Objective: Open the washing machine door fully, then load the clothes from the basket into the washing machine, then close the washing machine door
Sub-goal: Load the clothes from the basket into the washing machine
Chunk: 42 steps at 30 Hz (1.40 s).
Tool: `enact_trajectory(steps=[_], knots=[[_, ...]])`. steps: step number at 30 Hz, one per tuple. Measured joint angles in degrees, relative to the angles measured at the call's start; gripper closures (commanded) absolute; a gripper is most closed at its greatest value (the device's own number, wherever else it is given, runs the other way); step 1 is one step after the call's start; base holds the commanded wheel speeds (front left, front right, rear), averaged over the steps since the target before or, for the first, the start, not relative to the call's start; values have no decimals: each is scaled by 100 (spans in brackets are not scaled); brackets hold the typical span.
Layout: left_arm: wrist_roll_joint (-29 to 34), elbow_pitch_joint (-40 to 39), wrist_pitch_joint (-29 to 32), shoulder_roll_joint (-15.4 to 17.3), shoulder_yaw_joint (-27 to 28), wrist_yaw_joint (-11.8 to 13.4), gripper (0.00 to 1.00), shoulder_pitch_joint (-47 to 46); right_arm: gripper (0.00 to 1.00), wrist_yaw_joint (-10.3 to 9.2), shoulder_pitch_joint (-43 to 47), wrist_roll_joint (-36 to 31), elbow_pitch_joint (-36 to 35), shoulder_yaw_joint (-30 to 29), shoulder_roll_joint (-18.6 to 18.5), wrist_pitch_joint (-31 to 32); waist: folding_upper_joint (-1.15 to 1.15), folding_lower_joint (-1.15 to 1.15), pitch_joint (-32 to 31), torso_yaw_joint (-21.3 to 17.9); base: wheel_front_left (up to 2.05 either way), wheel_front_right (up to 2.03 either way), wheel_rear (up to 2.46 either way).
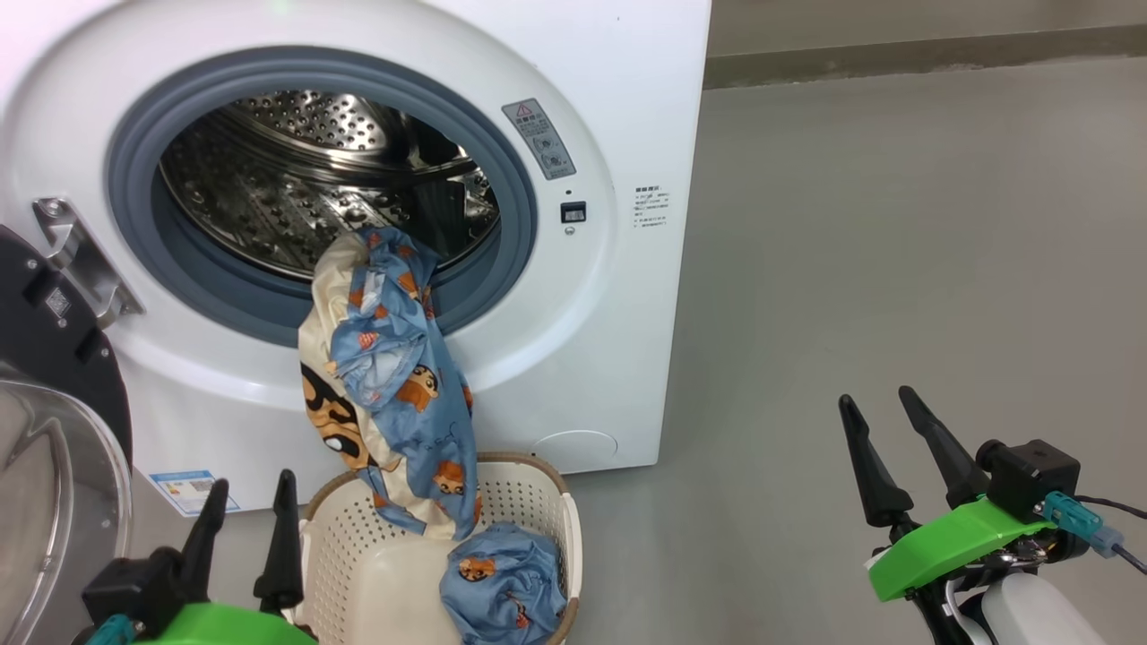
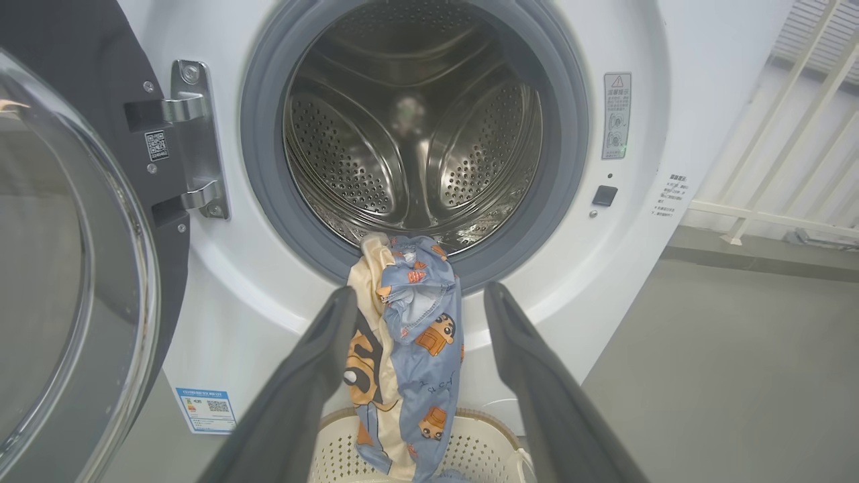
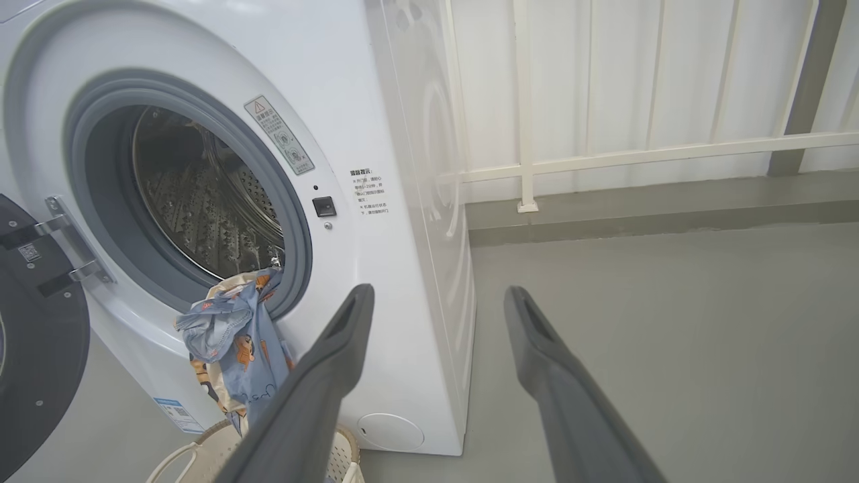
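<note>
Over door seal [image 1: 211, 291]: clothes [image 1: 403, 376] hang into basket [image 1: 524, 511] | head view: balled garment [image 1: 502, 582] inside | left hand [image 1: 253, 479], right hand [image 1: 876, 396] spread, empty

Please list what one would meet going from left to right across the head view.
washing machine door → left gripper → hanging clothes → grey warning sticker → right gripper. The basket is left out, since it overlaps the clothes.

The right hand [image 1: 875, 397] has 2 black fingers [image 1: 867, 470], green bracket [image 1: 950, 537].
</note>
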Motion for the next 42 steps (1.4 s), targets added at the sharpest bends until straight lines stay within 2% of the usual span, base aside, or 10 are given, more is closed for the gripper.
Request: enact_trajectory(steps=[11,42], knots=[[1,-148,0,0,-13,99,0,98,0,0,1,1,1,59,-27,0,0,0,2,-26,0,0,0],[0,-176,0,-34,-15,99,0,91,0,0,1,0,-11,97,-25,0,0,0,113,-71,0,0,0]])
